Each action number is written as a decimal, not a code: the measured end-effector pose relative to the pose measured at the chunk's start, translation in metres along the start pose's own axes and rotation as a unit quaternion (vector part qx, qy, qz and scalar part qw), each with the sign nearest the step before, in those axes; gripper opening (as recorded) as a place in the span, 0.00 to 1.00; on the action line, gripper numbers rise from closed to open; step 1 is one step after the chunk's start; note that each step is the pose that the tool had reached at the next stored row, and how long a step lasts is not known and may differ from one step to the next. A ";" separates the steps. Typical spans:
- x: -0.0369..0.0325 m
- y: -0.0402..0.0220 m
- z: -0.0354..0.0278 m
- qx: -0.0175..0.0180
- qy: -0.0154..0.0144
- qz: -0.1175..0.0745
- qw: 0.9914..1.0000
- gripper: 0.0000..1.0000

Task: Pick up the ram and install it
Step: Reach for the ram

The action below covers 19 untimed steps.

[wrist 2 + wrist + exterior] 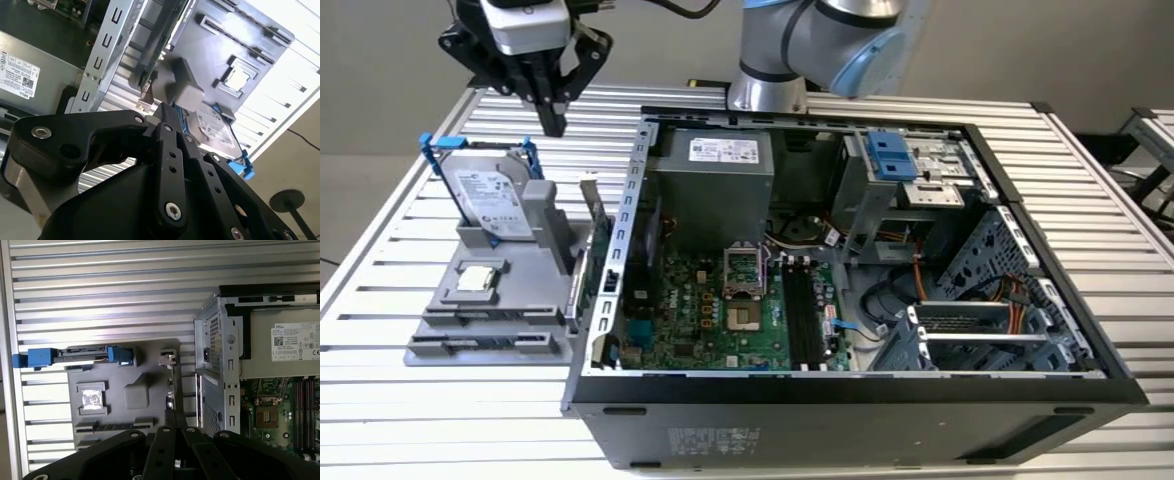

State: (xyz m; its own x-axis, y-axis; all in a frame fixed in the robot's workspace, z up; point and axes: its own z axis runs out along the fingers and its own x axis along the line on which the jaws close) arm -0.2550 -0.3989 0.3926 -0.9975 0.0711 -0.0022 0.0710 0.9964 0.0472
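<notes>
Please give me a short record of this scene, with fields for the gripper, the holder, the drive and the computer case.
gripper: shut, holding nothing, raised over the gray holder
gray holder: flat on the slatted table, at the exterior view's left of the case
hard drive: standing upright in the holder, blue rails on its sides
computer case: lying open, motherboard exposed

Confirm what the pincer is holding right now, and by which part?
Nothing: the pincer hangs empty and closed above the grey holder tray beside the computer case.
</notes>
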 end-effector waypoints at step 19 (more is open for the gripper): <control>0.0287 -0.0020 -0.0002 0.000 0.000 0.000 1.000 0.00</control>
State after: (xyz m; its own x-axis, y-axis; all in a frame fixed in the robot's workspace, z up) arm -0.2838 -0.3989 0.3926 -0.9975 0.0712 -0.0022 0.0710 0.9964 0.0472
